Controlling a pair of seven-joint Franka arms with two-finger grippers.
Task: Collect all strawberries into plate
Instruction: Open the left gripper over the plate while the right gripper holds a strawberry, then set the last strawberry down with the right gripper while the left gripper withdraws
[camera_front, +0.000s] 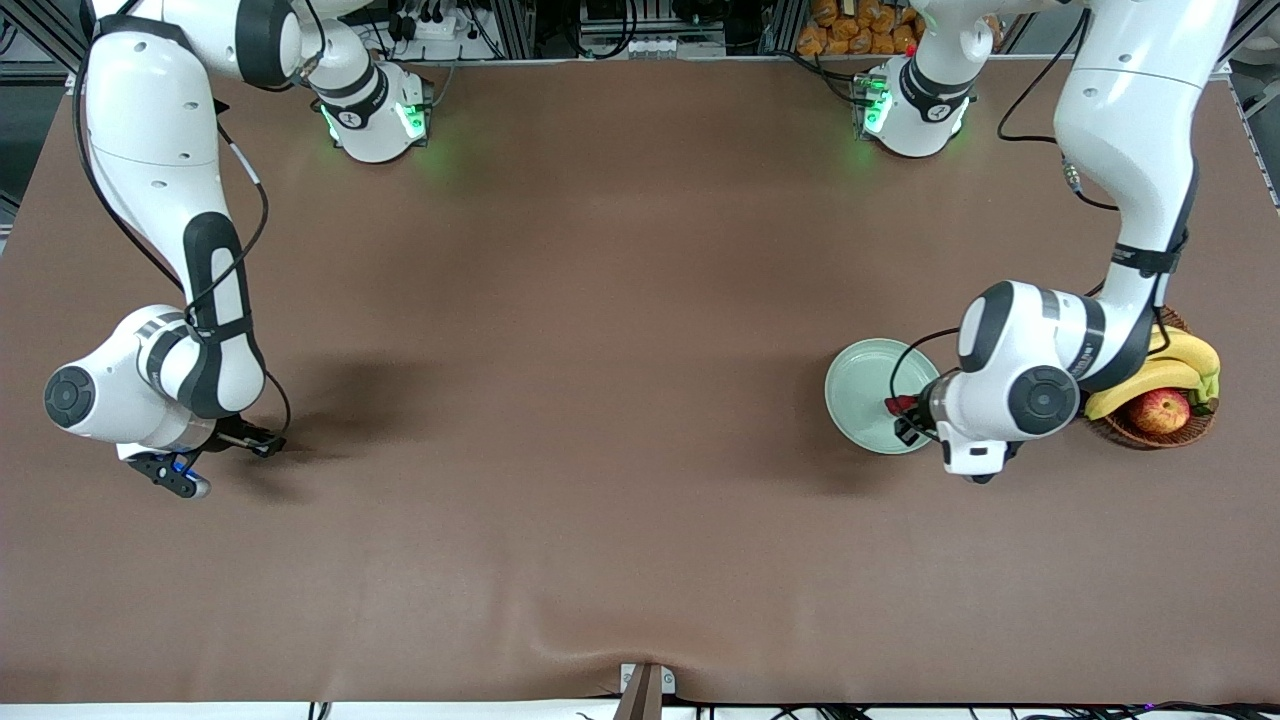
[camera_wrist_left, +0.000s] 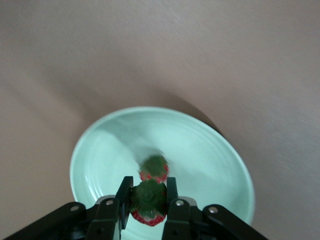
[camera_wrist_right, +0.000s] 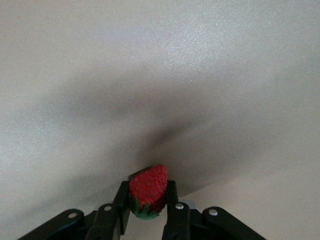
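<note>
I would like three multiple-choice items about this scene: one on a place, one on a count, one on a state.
1. Where is the left pincer?
A. over the plate
B. over the basket
C. at the table's middle

2. How many strawberries already lie on the plate?
A. none
B. one
C. three

3. The right pincer is
A. open, empty
B. shut, empty
C. shut on a strawberry

Answers: 1 A, the mint dish lies under its held strawberry. 2 B, a single loose berry lies there. 3 C, the fingers clamp a red berry at the table.

Counter (camera_front: 600, 400): matt brown covering, slightly creased. Plate (camera_wrist_left: 200, 145): glossy, smooth mint glaze. Strawberries (camera_wrist_right: 148, 187): dimpled red skin. Basket (camera_front: 1150, 436): woven wicker.
</note>
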